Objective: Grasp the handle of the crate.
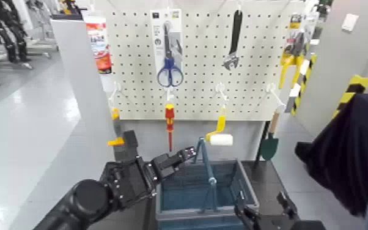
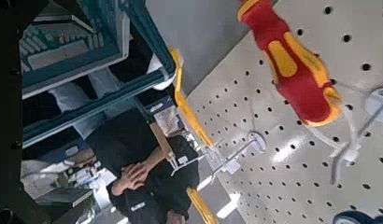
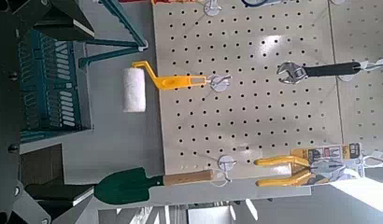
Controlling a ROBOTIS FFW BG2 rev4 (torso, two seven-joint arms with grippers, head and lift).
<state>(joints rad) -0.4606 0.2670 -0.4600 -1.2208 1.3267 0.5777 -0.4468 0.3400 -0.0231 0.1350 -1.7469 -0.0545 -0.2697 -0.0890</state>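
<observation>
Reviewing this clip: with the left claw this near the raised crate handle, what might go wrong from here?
1. The left claw sits beside the thin upright handle, not around it; closing now would likely miss or knock the swinging bar aside.
2. The red-and-yellow screwdriver hangs just above the claw, so lifting the arm may bump it off the pegboard.
3. The right claw waits by the crate rim; pulling the crate could hit it.

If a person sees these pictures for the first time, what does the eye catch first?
Probably the white pegboard at the back, hung with blue scissors, a red-and-yellow screwdriver and a paint roller. Below it, the left gripper reaches to the teal handle standing above the crate.
</observation>
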